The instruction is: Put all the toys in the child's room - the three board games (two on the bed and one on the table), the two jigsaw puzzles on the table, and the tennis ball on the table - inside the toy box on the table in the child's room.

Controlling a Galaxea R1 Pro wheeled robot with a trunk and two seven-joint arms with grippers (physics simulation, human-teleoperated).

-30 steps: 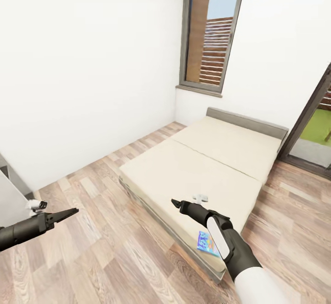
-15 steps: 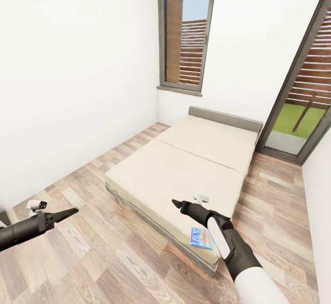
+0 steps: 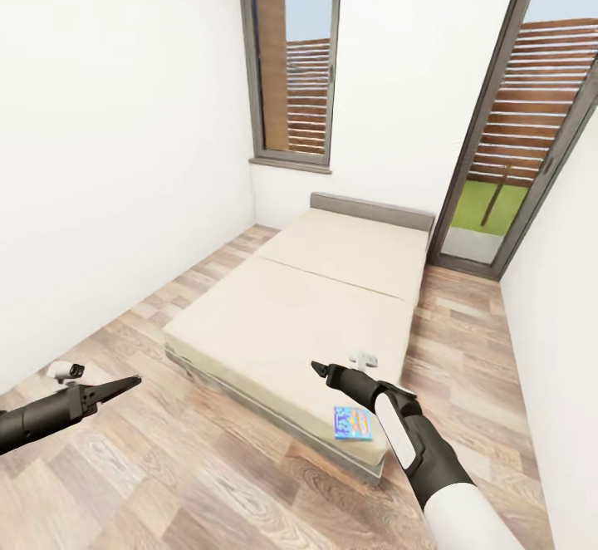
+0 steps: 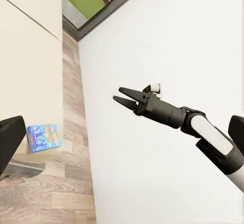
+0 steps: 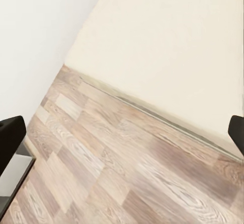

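Note:
A blue board game lies flat on the bed, close to the near right corner of the cream mattress. My right gripper hovers open well above and short of the mattress, holding nothing. My left gripper is open and empty over the wood floor, left of the bed. In the left wrist view the blue board game rests by the bed edge, and the right gripper shows in front of a white wall. The right wrist view looks down on the bed edge and floor.
A tall dark-framed window stands behind the bed's head, and a glass door opens to the outside at the back right. White walls close in on both sides. Wood-plank floor runs along the bed's left and near sides.
The camera has turned, so the bed and window slid left in the picture and more of the glass door came into view. Both arms hold the same pose; the blue game lies where it was.

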